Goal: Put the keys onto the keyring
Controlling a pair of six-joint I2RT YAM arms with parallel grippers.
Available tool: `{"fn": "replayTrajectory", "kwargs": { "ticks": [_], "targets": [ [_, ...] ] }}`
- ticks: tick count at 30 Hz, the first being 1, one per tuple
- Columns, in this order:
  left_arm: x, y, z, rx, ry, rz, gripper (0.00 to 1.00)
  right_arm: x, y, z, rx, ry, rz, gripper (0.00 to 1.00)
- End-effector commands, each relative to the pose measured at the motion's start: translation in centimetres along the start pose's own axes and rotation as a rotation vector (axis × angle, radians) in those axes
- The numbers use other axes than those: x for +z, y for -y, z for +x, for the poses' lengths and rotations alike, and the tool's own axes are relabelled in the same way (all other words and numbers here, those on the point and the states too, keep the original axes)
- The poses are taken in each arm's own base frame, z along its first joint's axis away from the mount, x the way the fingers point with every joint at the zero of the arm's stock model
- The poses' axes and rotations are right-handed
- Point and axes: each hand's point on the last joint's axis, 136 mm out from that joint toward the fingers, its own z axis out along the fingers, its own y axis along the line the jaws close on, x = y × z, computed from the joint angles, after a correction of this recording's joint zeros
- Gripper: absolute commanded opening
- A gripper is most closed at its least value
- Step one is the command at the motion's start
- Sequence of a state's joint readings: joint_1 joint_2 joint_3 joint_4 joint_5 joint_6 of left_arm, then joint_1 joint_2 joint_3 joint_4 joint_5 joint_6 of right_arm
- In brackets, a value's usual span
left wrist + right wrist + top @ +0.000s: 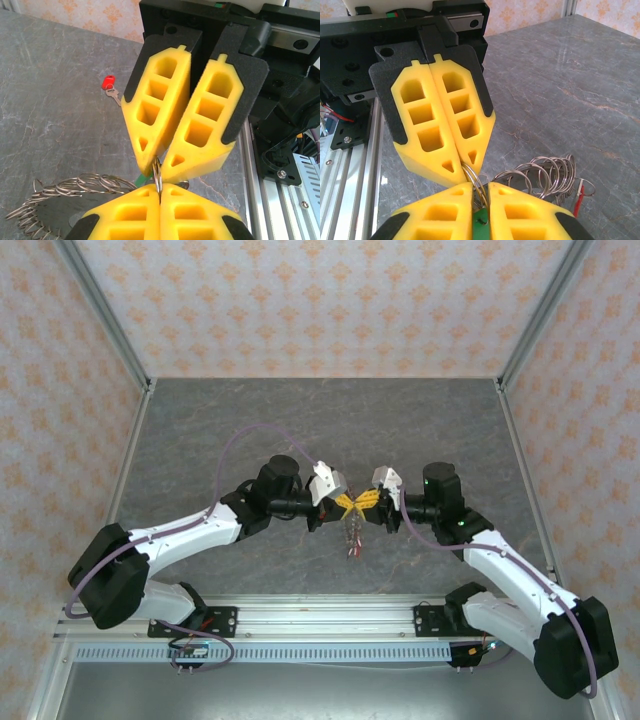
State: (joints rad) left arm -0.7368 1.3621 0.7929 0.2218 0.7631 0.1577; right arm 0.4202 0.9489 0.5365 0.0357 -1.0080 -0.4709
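From above, the left tool (345, 503) and the right tool (368, 502) are meeting tip to tip over the middle of the desk (250, 430). The keyring (352, 538) is dangling at six o'clock beneath them.

In the left wrist view, the left tool (160, 190) is clamping tight on one loop of the keyring (80, 185). Its coils are fanning toward eight o'clock. A red key (108, 83) is lying on the desk at eleven o'clock, well apart.

In the right wrist view, the right tool (480, 200) is pinching a green key (481, 219), nearly closed, right against the loop.

Both holds look thin. As the key is being pushed in, it could twist or slip from the pads, or the ring could swivel in the left pinch and turn its opening away. The tips, working this close, could also be jamming together.
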Motion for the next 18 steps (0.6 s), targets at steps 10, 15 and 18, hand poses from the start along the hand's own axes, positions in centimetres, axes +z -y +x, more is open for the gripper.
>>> {"fn": "replayTrajectory", "kwargs": {
  "ticks": [10,15,18],
  "targets": [
    [-1.0,0.6,-2.0,0.128,-0.064,0.001,0.17,-0.7,-0.4,-1.9,-0.055,-0.071,-0.051,0.0],
    [-0.9,0.3,-1.7,0.136,-0.087,-0.013,0.21,-0.8,-0.6,-2.4,-0.081,-0.095,-0.061,0.0],
    [-0.7,0.2,-1.7,0.13,-0.104,-0.006,0.22,-0.9,-0.8,-2.7,-0.081,-0.106,-0.071,0.0]
  ]
}}
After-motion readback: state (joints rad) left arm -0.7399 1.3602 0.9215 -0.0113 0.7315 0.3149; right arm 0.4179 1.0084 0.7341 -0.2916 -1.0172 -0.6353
